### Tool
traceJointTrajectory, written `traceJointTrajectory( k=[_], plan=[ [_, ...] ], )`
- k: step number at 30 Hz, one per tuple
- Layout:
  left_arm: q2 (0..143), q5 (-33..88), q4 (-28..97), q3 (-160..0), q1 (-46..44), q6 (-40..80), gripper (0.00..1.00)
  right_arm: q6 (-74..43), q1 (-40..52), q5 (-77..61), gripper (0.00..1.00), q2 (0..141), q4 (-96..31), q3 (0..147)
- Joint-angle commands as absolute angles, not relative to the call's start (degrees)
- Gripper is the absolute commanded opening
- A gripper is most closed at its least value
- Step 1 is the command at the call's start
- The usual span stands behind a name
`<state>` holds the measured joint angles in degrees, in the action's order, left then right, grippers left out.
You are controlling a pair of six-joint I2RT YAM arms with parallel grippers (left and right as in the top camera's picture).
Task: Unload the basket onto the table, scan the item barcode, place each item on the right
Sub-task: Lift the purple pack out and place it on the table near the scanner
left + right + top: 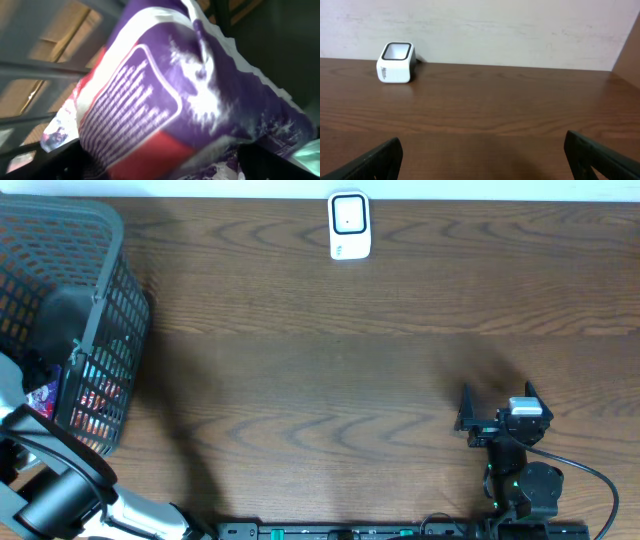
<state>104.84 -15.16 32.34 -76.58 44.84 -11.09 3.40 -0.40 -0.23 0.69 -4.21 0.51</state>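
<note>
Purple snack bag, in basket, close before wide left jaws (right jaws wide too)

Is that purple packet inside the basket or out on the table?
Inside the basket: from above, the purple packet shows behind its mesh wall, and the left wrist camera sees it against the bars.
</note>
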Motion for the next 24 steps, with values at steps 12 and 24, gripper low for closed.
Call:
traceJointTrajectory(
  k=[12, 24],
  plan=[
    [102.0, -10.5, 33.8, -76.9, 44.9, -11.2, 0.07, 3.7, 0.0, -0.3, 0.99, 0.4, -4.3, 0.3],
    [78.0, 7.9, 21.9, -78.7, 43.9, 5.3, 0.07, 3.7, 0.0, -0.3, 0.99, 0.4, -4.3, 0.3]
  ],
)
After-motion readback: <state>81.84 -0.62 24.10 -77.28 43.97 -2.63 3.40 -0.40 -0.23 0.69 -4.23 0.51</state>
